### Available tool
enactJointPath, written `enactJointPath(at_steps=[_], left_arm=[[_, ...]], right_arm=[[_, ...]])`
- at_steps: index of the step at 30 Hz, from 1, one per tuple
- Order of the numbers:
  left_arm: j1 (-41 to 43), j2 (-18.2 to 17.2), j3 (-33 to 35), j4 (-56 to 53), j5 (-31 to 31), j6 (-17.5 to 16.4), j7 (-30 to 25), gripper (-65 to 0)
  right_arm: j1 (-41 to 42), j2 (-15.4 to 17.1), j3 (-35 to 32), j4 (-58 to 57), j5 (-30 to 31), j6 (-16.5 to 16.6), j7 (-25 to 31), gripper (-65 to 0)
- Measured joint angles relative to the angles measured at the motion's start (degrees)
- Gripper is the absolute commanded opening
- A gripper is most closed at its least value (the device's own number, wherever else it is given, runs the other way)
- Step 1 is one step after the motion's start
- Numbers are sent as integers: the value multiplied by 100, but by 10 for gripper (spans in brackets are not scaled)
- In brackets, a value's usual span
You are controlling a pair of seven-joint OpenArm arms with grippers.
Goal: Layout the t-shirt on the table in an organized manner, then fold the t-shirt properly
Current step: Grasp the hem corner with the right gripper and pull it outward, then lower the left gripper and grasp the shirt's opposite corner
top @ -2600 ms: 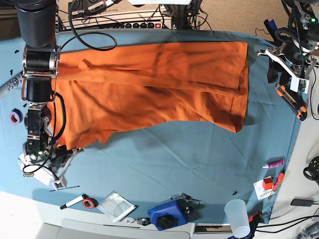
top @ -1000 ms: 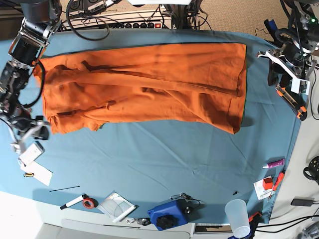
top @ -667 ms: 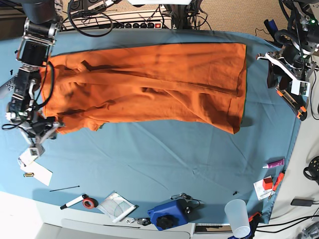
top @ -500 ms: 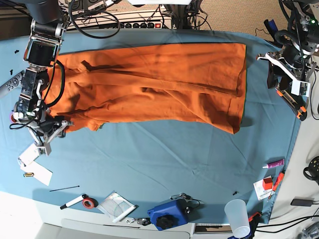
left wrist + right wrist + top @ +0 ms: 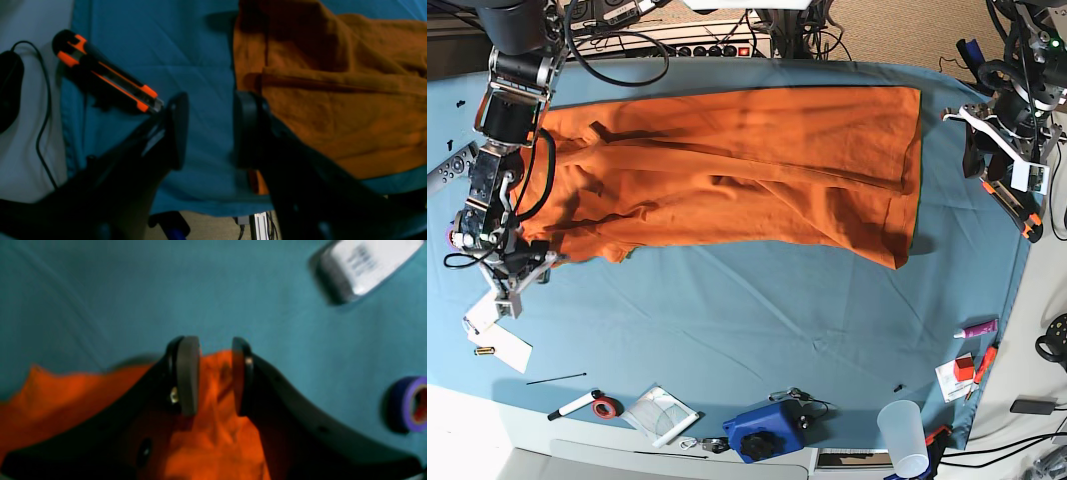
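Observation:
The orange t-shirt (image 5: 727,170) lies spread but wrinkled across the far half of the teal-covered table (image 5: 777,320), with its lower edge folded over. My right gripper (image 5: 515,272) is at the shirt's near left corner. In the right wrist view the gripper (image 5: 213,351) has its jaws part open, over a raised peak of the shirt (image 5: 217,426). My left gripper (image 5: 975,150) hovers just past the shirt's right edge. In the left wrist view it (image 5: 210,103) is open and empty over bare cloth, with the shirt (image 5: 333,100) beside it.
An orange and black box cutter (image 5: 106,78) lies by the left gripper near the table's right edge (image 5: 1012,200). Purple tape (image 5: 413,403) and a white device (image 5: 363,263) lie near the right gripper. A blue tool (image 5: 762,432), cup (image 5: 904,435), marker (image 5: 577,405) and paper (image 5: 659,412) line the front edge.
My right gripper let go of the shirt's corner, swung away left, then came back to the near left corner, part open. The left arm has barely moved.

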Motion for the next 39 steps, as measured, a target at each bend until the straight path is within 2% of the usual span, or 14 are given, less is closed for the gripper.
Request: enactJointPath(at_steps=[2,11,14,20,27,35,39], left_arm=[[-2,0,0,0,-2,0,0,-418],[-4,0,0,0,-2,-2,0,-418],[-4,0,0,0,0,0,-2,-418],[-2,2,0,0,-2,-2,-2,-418],[-4,0,0,0,0,-2,0,-418],[-4,2,0,0,-2,-2,0,-418],[-4,0,0,0,-2,-2,0,-418]], right_arm=[[-17,4,0,0,-9,-83,-33,-479],[-122,-4,-4,-7,-9,-37,-109,-482],[-122,-63,-4,-7,9,179,-188,-552],[-131,-286,-4,-7,2,179,-284,-650],[-151,-297,-4,127,-9,205,-507,-650],[-170,-284,-9,1488,35,302,-1233,-650],[-446,-284,-4,1958,48,306,-1250,-650]])
